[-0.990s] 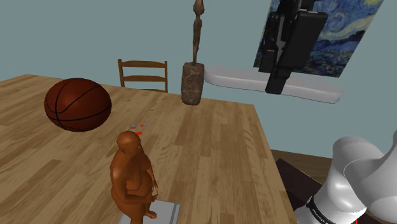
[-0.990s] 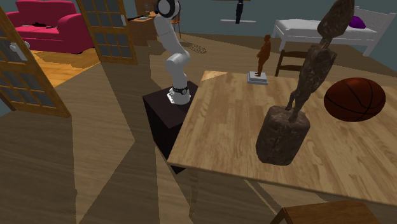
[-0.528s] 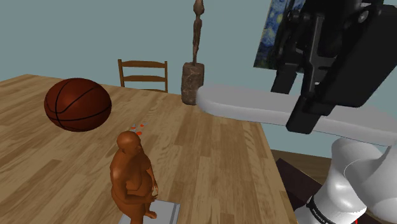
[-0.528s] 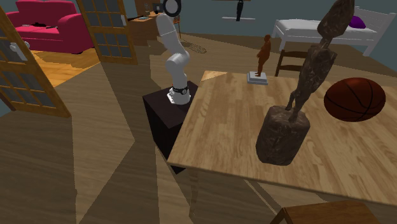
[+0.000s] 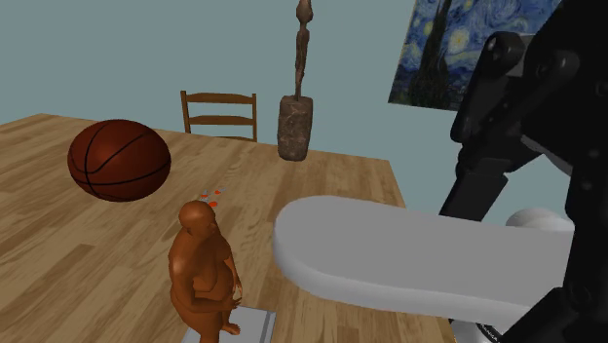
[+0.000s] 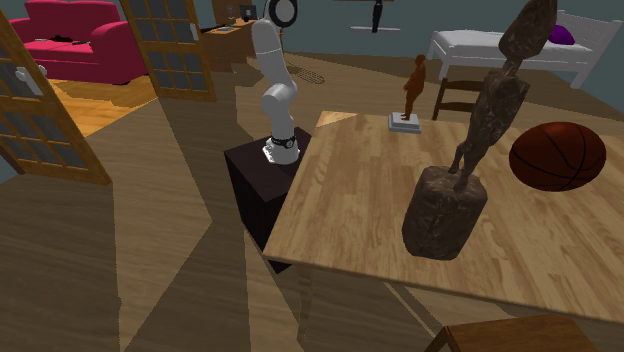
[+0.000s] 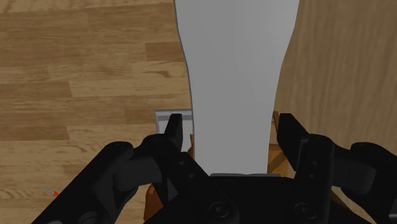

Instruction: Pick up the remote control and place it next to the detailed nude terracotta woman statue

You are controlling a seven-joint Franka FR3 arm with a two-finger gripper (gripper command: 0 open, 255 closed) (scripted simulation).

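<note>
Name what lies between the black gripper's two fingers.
The long pale grey remote control, clasped by the black gripper, as the wrist view shows; in the shoulder view it hangs above the wooden table.

Remote (image 7: pixel 235 76) sits betw. my jaws, sticking out ahead over the table (image 5: pixel 331 195). Woman statue (image 5: pixel 203 273) stands on its base plate (image 5: pixel 255 324), right below jaws. Ball (image 5: pixel 119 160) & tall statue (image 5: pixel 297 117) on table, well beyond; chair (image 5: pixel 220 115) behind table's far edge.
</note>
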